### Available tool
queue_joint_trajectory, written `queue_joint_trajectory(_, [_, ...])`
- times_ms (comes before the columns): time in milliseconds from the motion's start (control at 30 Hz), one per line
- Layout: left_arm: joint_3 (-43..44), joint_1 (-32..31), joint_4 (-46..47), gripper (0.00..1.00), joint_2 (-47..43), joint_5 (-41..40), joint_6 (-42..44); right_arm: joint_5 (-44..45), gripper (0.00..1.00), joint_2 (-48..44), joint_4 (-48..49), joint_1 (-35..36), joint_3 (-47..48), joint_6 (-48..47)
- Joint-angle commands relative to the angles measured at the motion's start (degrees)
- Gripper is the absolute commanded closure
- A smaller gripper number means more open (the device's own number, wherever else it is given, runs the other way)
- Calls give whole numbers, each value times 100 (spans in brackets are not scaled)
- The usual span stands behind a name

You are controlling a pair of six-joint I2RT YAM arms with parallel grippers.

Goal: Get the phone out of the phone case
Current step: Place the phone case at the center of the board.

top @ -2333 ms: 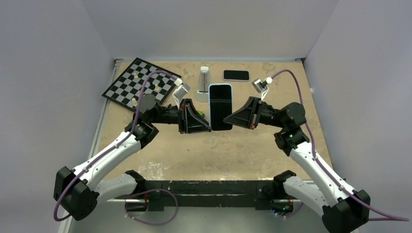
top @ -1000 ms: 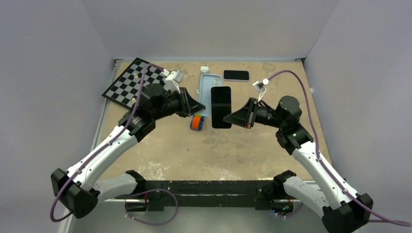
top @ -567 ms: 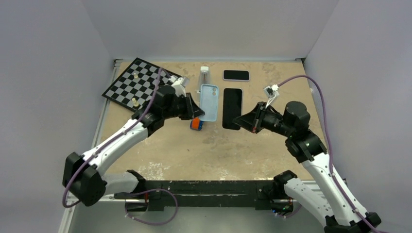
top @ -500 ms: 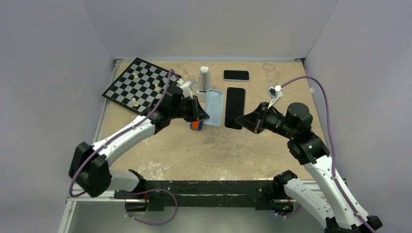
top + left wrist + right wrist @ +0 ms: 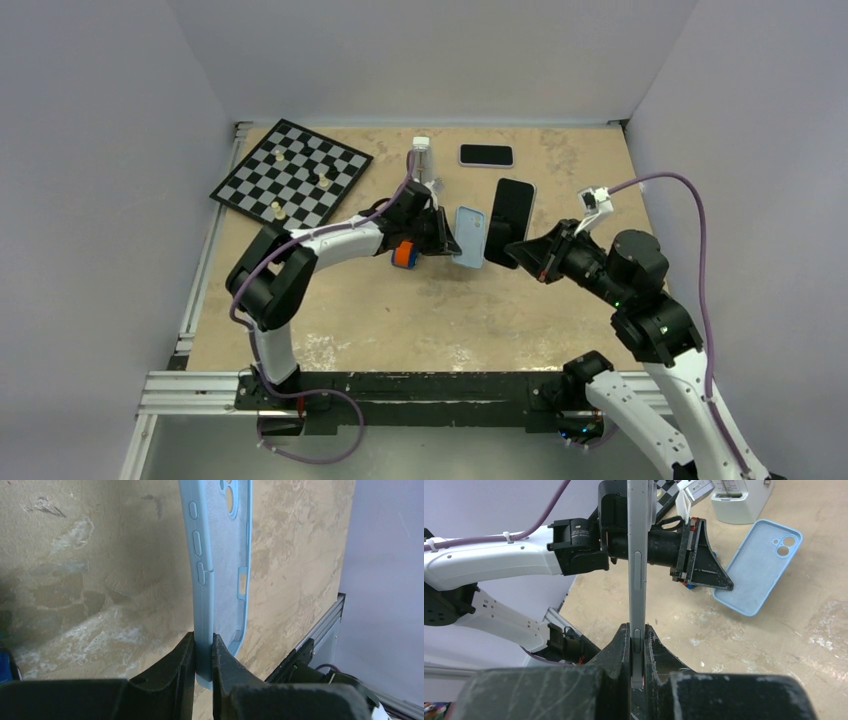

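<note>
left arm: we saw white shells on the long links and black round joints between them.
right arm: we noted the same white covers and black joints.
cables: we saw a purple cable along each arm, tied with small white ties.
left gripper: we saw two matte black fingers, wedge-shaped.
right gripper: its fingers were also black, thick and blunt.
wrist: we noticed a small white block where the cable ended.

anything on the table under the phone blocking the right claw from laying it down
Nothing visible does. The right claw holds the phone free of the case, which the left claw holds beside it, and the table below is bare.
</note>
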Motion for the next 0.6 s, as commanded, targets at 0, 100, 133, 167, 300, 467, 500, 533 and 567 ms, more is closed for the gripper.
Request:
queue_joint_trajectory(0, [309, 28, 141, 98, 92, -255, -11, 319, 100, -240, 76, 7, 201, 7])
queue_joint_trajectory(100, [428, 74, -251, 81, 216, -284, 93, 322, 100, -249, 101, 3, 128, 39])
queue_joint_trajectory(133, [440, 80, -407, 74, 206, -374, 142, 298, 100, -230, 125, 5, 114, 43])
queue_joint_trajectory(167, [368, 70, -496, 65, 152, -498, 245, 270, 100, -191, 142, 6, 101, 46])
queue_joint_trajectory(300, [79, 54, -877, 34, -295, -958, 867, 158, 100, -70, 229, 1, 74, 55])
queue_joint_trajectory(467, [-350, 26, -1312, 19, -1126, -1221, 1369, 129, 100, 54, 439, 7, -110, 133])
queue_joint_trajectory(500, [-435, 20, -1352, 20, -1410, -1219, 1438, 215, 100, 92, 440, 9, -187, 168])
queue_joint_trajectory(533, [-496, 6, -1399, 22, -1669, -1198, 1500, 350, 100, 136, 439, 4, -273, 245])
queue_joint_trajectory(567, [-539, 5, -1442, 23, -1958, -1161, 1540, 503, 100, 171, 448, 2, -378, 307])
